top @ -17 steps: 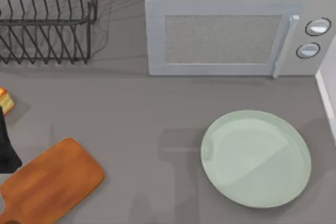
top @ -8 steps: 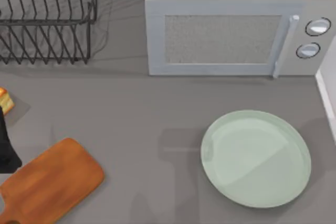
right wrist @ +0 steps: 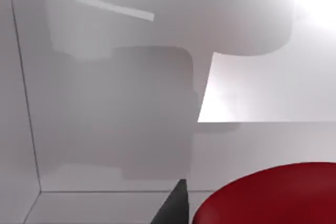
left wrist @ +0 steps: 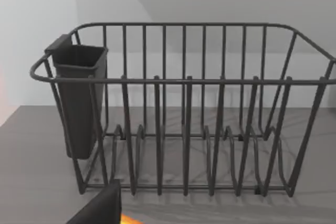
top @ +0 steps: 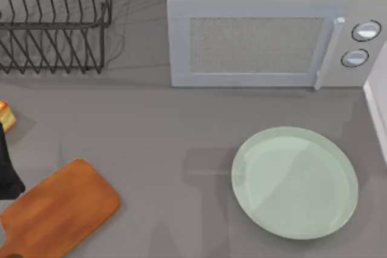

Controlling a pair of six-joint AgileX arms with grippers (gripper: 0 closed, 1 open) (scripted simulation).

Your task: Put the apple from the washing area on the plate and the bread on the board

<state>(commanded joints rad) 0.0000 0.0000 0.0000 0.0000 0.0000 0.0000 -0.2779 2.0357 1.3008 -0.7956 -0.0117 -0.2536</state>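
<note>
Three views cover this moment. From above, the grey counter [top: 181, 125] carries a wire dish rack [top: 54, 22] at its far left corner with nothing between its bars, and a microwave [top: 266, 34] along the far edge with its door shut. The plate [top: 294, 182] sits near the right end, toward the near edge, with nothing on it. The board [top: 57, 212] lies at the near left corner, also bare. The bread [top: 6, 115] shows as a sliver at the counter's left edge, apart from the board and beyond it. A dark part of the left arm [top: 7, 170] crosses that left edge between the bread and the board.

On the left wrist view, the dish rack [left wrist: 184, 114] stands in front of the camera, with a dark cutlery cup [left wrist: 79, 98] hung on one end; what the cup holds cannot be seen. A dark finger [left wrist: 100, 208] of the left gripper pokes in, with an orange patch just beside it. Whether this gripper is spread or closed cannot be told.

On the right wrist view, the apple [right wrist: 273, 195] sits close beside a dark fingertip [right wrist: 173, 205] of the right gripper, inside a white walled basin [right wrist: 105, 103]. Whether the fingers clasp the apple cannot be told.
</note>
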